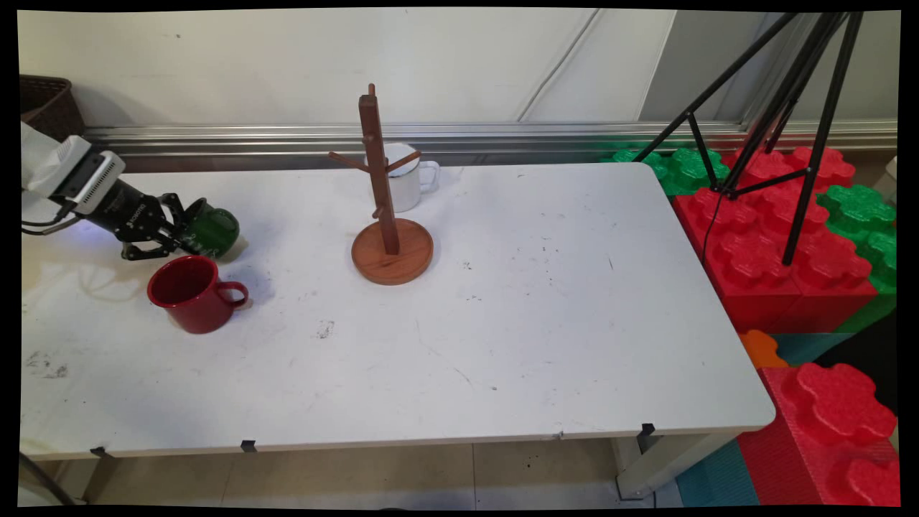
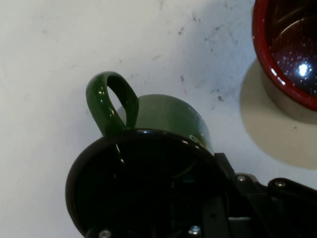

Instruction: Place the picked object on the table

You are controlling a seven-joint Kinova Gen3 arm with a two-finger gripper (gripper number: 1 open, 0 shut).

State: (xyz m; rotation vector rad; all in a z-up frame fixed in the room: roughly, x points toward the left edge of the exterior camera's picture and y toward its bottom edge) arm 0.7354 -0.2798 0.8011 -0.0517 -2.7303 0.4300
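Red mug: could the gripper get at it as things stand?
Probably not right away: the gripper is shut on the green mug, so it is occupied. Otherwise the red mug stands upright just beside it, with nothing between.

Legible text — "ROBOTIQ" on the gripper.

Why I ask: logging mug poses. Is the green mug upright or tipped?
Tipped. The green mug lies sideways at the hand, its mouth facing the hand; the red mug beside it stands upright.
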